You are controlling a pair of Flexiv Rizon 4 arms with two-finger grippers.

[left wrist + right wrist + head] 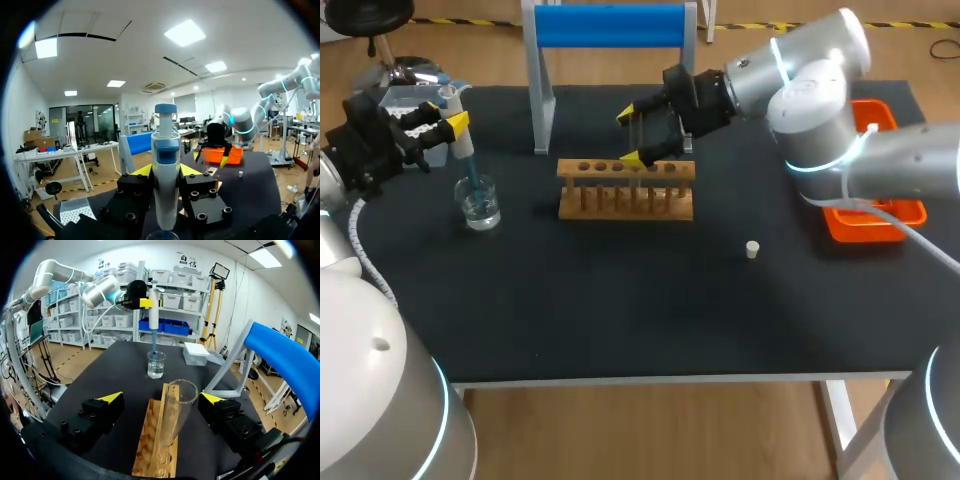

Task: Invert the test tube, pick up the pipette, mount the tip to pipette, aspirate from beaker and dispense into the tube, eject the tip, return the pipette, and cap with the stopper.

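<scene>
My left gripper (452, 118) is shut on the white and blue pipette (457, 135) and holds it upright at the table's far left. The pipette's blue tip (473, 185) dips into the glass beaker (480, 207). In the left wrist view the pipette (166, 170) stands between the yellow tips of my left gripper (165, 172). My right gripper (634, 137) is open on either side of the clear test tube (181, 405), which stands mouth up in the wooden rack (625, 190). Neither finger visibly touches the tube. The small white stopper (752, 249) lies to the right of the rack.
A blue-topped stand (610, 27) rises behind the rack. A clear tip box (412, 100) sits at the far left corner behind my left gripper. An orange tray (878, 222) lies at the right edge under my right arm.
</scene>
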